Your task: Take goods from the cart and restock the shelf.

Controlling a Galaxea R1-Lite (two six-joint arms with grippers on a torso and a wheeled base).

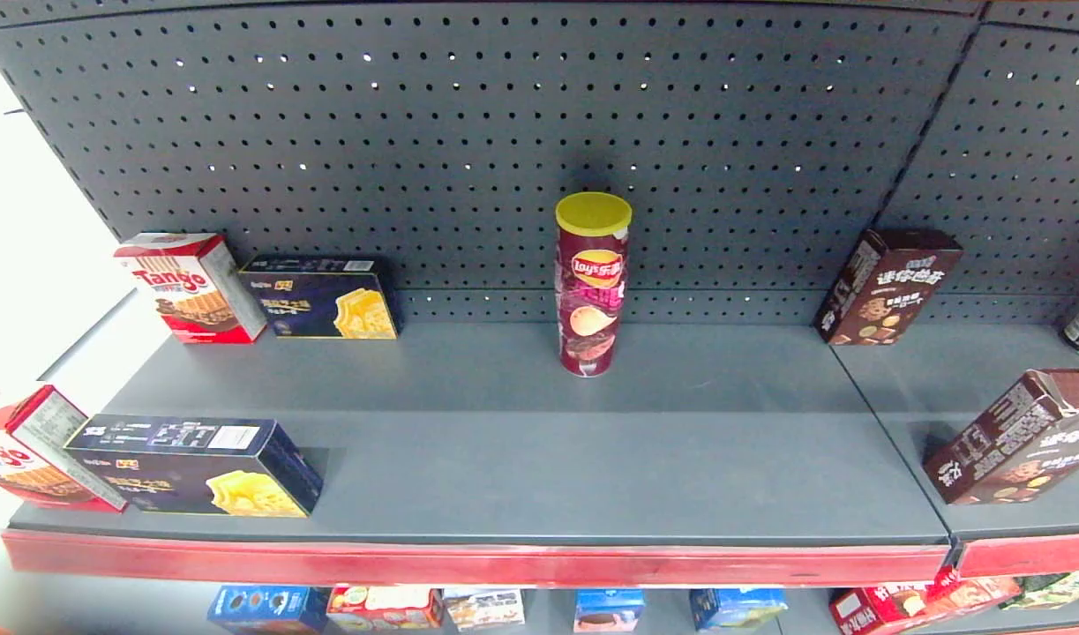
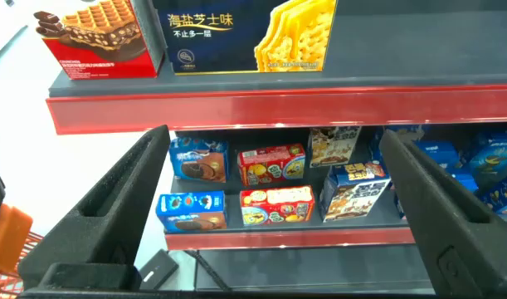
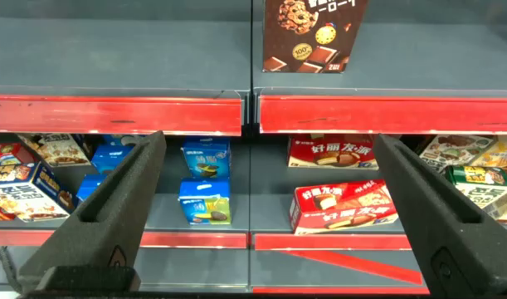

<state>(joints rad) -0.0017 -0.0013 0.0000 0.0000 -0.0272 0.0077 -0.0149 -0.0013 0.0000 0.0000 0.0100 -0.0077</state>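
Both grippers are empty with fingers spread wide: left gripper (image 2: 274,137) and right gripper (image 3: 270,139) face the lower rows under the red lip of the shelf (image 1: 521,459). 1 chip can (image 1: 592,282) stands upright mid-shelf, long axis vertical, near the back panel. An orange corner (image 2: 4,237), likely the cart, sits beside the left gripper, so the left arm looks nearer for the next pick.

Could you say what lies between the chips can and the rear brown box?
Only bare shelf between chips can and rear brown box, head view.
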